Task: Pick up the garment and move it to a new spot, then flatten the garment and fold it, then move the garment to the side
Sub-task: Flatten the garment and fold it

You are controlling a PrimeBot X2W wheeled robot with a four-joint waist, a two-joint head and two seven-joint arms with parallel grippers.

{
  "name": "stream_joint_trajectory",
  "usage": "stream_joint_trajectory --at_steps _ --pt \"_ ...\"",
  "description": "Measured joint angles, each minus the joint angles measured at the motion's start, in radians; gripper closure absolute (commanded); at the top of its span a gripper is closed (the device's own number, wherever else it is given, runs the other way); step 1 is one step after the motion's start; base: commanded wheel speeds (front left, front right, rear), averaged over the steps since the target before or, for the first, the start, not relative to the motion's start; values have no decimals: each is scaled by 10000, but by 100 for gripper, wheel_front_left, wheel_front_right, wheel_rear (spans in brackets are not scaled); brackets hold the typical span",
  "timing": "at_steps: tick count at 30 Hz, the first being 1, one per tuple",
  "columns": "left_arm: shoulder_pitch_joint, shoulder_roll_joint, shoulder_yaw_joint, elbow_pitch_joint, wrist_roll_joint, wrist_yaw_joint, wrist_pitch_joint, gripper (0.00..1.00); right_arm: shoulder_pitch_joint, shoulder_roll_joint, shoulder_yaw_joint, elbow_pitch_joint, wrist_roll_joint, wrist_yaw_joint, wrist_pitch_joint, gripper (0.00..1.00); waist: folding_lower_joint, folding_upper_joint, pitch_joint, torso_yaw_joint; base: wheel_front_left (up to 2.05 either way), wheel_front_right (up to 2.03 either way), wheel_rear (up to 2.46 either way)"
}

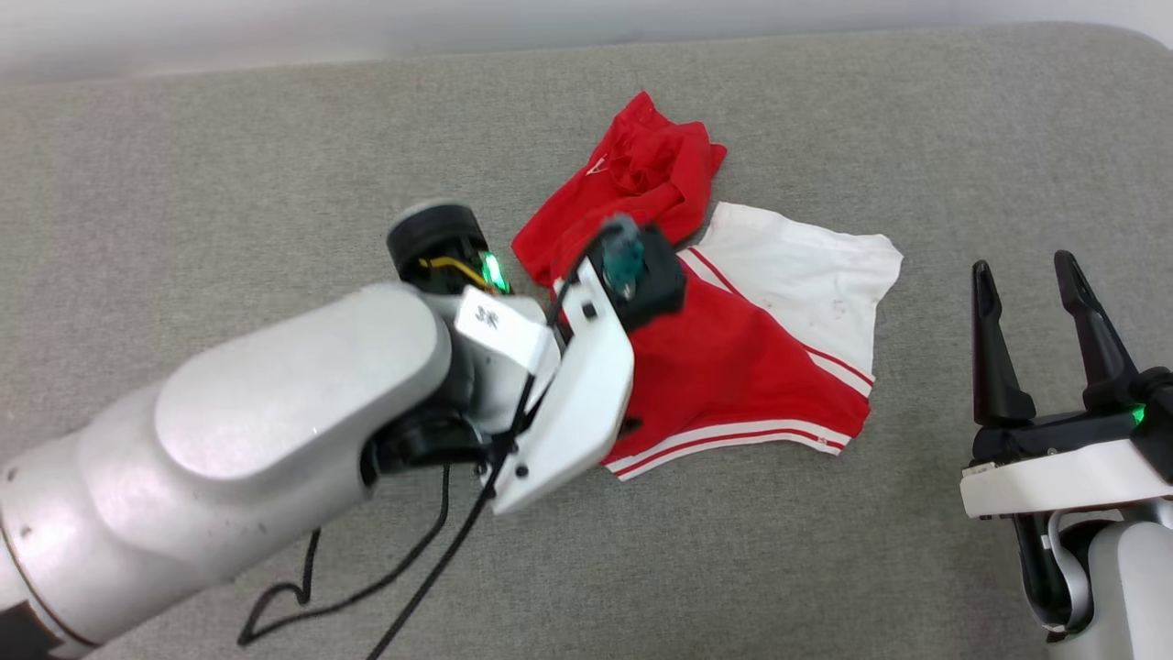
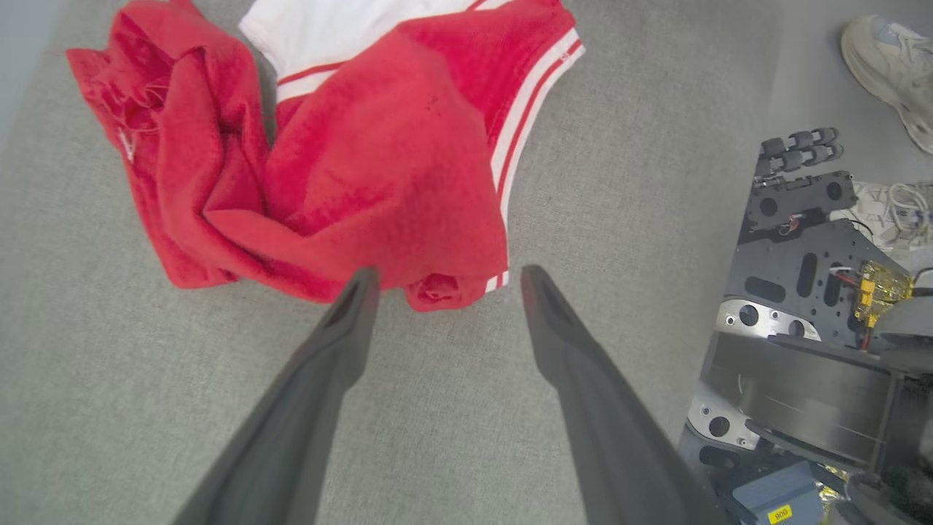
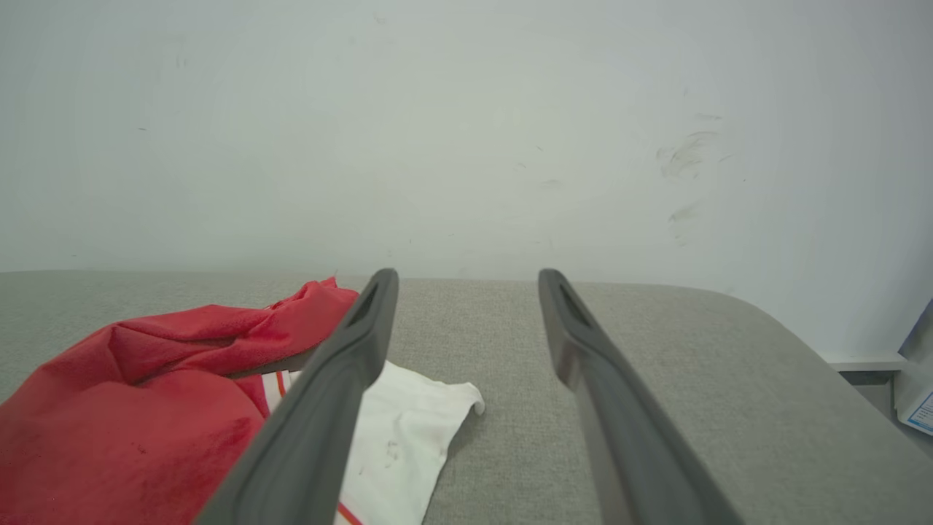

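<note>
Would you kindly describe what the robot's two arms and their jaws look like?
The left arm is a rounded silver-grey shell ending in a white bracket, with a black camera, a green light, a small label and loose black cables. The right arm has the same white bracket and green light; both have long, dark, tapered jaws.

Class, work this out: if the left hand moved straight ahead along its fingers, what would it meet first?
Most likely the garment: its red edge lies just past the open left hand; depth is hard to judge.
</note>
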Motion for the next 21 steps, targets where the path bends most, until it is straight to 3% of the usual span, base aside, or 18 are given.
stream_joint_trajectory --at_steps 8,12,18,21 --pt "993 -84 0 -441 303 0 1363 0 -265 71 148 -13 90 0 0 0 1 0 350 -415 0 0 0" --pt "1347 -190 -2 -314 686 0 1536 0 -443 136 194 36 150 0 -19 0 1 0 651 -664 0 0 0" --pt "1460 -253 0 81 2178 0 1498 0 -726 222 284 128 192 0 -44 0 2 0 1144 -1011 0 0 0" --pt "1608 -213 33 182 2309 0 1680 0 -835 249 316 176 251 0 -50 0 2 0 1362 -1139 0 0 0"
